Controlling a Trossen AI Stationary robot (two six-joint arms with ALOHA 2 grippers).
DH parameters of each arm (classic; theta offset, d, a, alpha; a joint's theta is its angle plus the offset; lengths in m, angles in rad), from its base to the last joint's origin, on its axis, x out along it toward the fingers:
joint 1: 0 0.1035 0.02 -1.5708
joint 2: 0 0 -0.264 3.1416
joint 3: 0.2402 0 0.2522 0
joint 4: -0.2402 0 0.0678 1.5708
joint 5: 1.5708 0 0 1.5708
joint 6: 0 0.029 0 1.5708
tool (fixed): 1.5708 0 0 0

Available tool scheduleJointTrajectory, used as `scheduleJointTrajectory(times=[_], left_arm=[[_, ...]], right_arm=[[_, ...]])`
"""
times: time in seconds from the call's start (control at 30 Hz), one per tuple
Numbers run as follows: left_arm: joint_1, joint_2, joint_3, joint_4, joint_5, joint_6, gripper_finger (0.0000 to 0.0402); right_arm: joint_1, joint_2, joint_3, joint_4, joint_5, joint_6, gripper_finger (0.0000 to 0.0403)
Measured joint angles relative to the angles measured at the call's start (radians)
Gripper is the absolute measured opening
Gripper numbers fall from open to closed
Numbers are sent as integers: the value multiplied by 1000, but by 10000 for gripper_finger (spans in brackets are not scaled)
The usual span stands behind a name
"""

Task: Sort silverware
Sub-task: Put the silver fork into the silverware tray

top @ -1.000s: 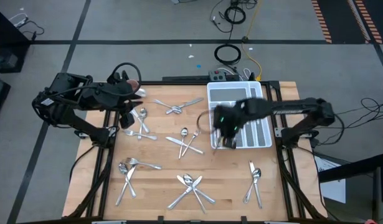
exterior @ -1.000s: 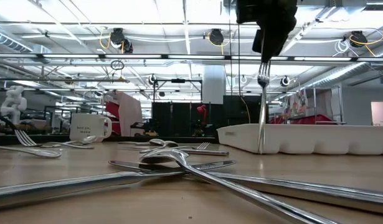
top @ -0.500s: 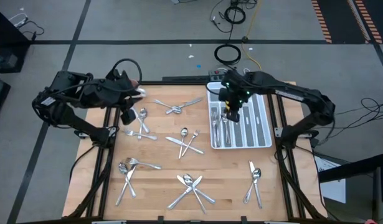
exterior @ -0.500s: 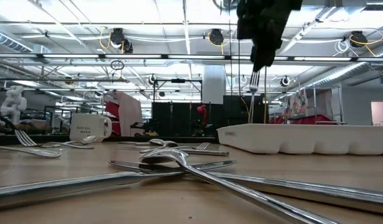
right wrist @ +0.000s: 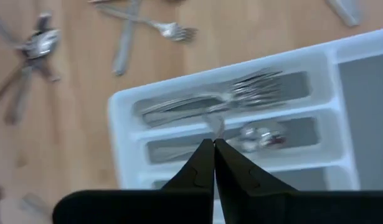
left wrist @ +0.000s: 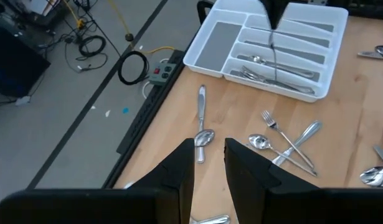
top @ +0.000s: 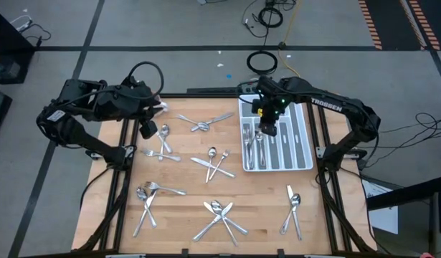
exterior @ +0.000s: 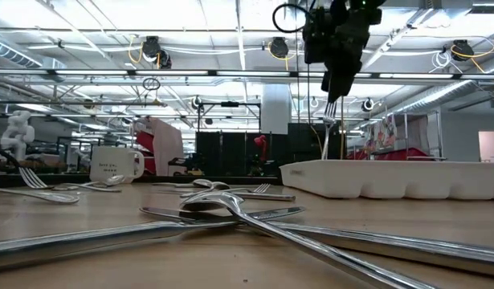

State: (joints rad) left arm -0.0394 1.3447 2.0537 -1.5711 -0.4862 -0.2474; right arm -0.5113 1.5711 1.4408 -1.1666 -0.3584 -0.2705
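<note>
Silverware: fork (exterior: 330, 132) hangs handle-down, ready to drop in its slot.
Right gripper (top: 267, 127): fingers clamped on fork, over tray (top: 305, 161).
Left gripper (top: 146, 130): fingers part-open, empty, upper left.

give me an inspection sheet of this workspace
surface: wooden table, bare between piles
job's things: loose silverware in scattered clusters; more lying in the white tray; one fork hanging above it
clutter: white mug at the far left
grippers: right gripper shut on the fork over the tray; left gripper apart, empty, above a spoon
cables: coiled cable on the floor
surroundings: grey floor, open workshop hall
</note>
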Motion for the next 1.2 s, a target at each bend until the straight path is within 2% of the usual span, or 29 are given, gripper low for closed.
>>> scheduleJointTrajectory(times=[0.37,0.5,0.77,1.2], left_arm=[[1,0,0,0,0,-6,93],[1,0,0,0,1,-7,93],[1,0,0,0,2,-8,93],[1,0,0,0,2,-9,93]], right_arm=[[38,-8,256,-193,-16,2,0],[47,-3,258,-205,-21,0,0],[49,46,258,-209,-115,-13,0],[49,159,258,-211,-175,-78,0]])
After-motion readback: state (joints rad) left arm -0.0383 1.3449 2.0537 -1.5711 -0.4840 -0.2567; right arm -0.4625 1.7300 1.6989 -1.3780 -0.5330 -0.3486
